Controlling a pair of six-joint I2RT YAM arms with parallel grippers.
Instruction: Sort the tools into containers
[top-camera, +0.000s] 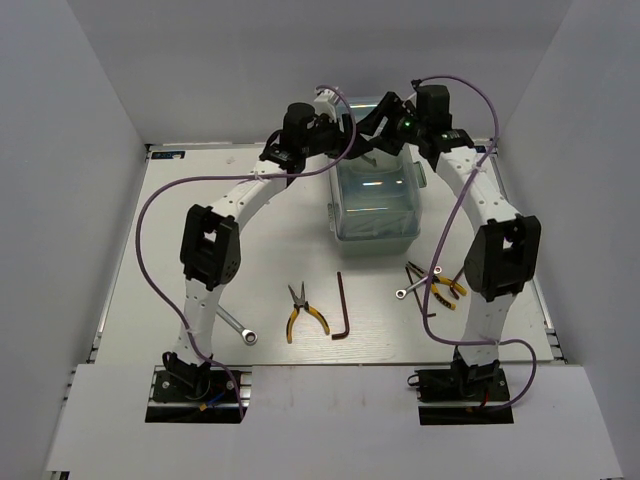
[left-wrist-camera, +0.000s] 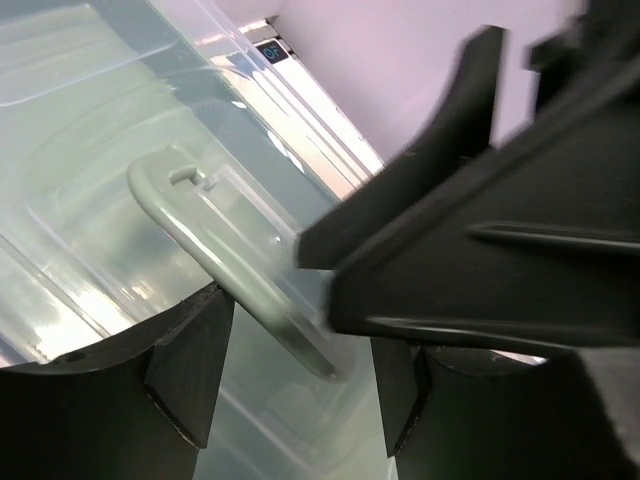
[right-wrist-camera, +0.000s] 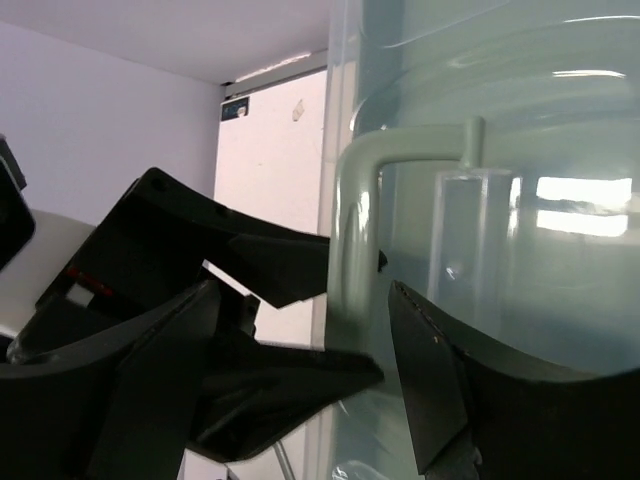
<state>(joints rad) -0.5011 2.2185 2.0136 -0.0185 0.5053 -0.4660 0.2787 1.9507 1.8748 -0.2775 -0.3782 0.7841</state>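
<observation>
The mint-green toolbox (top-camera: 375, 205) with its translucent lid stands shut at the back middle. Its pale handle (left-wrist-camera: 225, 260) lies between my left gripper's (left-wrist-camera: 295, 400) open jaws. The same handle (right-wrist-camera: 350, 230) also runs between my right gripper's (right-wrist-camera: 300, 390) open jaws. Both grippers meet at the box's far end, the left gripper (top-camera: 352, 140) beside the right gripper (top-camera: 388, 128). On the table lie pliers (top-camera: 303, 312), a hex key (top-camera: 342, 305), a wrench (top-camera: 238, 327), second pliers (top-camera: 442, 287) and a second wrench (top-camera: 410, 290).
A second dark hex key (top-camera: 428, 300) seems to lie by the right pliers, partly behind the right arm (top-camera: 495, 255). White walls enclose the table (top-camera: 200, 200) on three sides. Purple cables loop from both arms.
</observation>
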